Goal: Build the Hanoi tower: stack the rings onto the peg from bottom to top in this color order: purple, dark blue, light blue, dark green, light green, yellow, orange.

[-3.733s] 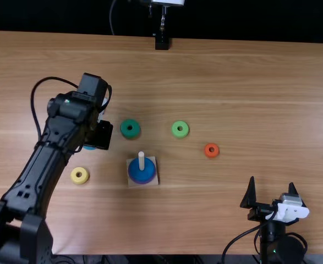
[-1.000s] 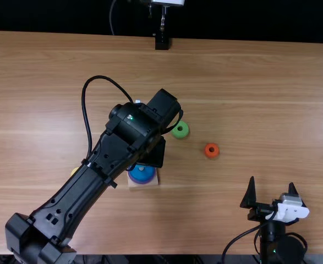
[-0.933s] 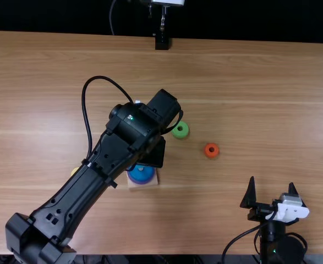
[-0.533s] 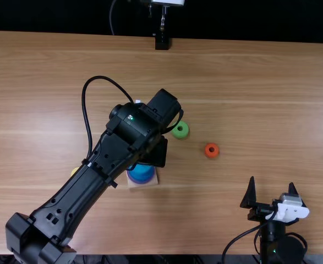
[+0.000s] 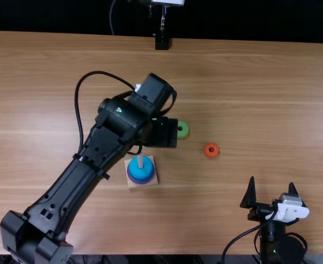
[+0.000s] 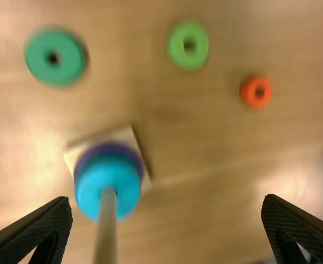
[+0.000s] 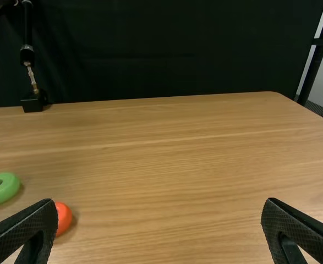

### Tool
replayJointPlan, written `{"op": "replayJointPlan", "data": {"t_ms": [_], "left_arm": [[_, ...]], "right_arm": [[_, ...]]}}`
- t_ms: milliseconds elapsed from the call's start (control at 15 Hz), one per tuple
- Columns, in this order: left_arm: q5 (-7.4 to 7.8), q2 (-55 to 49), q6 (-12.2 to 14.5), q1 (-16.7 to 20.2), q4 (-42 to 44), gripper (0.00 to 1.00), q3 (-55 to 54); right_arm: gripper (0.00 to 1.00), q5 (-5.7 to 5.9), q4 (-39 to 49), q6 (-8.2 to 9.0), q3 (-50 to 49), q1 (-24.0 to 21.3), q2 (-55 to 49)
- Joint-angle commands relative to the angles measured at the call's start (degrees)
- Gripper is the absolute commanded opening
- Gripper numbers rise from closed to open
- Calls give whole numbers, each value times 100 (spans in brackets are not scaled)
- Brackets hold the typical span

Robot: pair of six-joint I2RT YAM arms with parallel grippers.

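- Your left gripper hangs over the table beyond the peg, its 2 fingers spread wide apart in the left wrist view.
- Nearest it in the top view, you have the light green ring, flat on the table and partly covered by the gripper.
- The light blue ring is threaded on your upright peg, on top of the stack, with a purple rim showing beneath it.
- That peg rises from a pale square base.
- Your left wrist view gives you the dark green ring flat on the table, apart from the stack and from the light green ring.
- Farther right in the top view, you'll find the orange ring, lying on the table near the light green ring.
- Your right gripper is at the table's near right, well apart from the stack, its 2 fingers also spread.
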Motion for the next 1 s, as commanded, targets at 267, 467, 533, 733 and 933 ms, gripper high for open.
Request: {"op": "replayJointPlan", "data": {"t_ms": [267,467,533,733,933], "left_arm": [[-1326,629,1419,542,212,100,85],[-1389,1218,2400,700,234,100,76],[-1379,1394,2463,753,234,100,76],[-1389,1939,2473,893,793,100,94],[-1379,2334,2706,946,1246,100,182]], "right_arm": [[100,-8,-166,13,-68,-55,-69],[100,-8,-166,13,-68,-55,-69],[100,3,-166,13,-68,-63,-69],[100,3,-166,13,-68,-63,-69],[100,-8,-166,13,-68,-55,-69]]}}
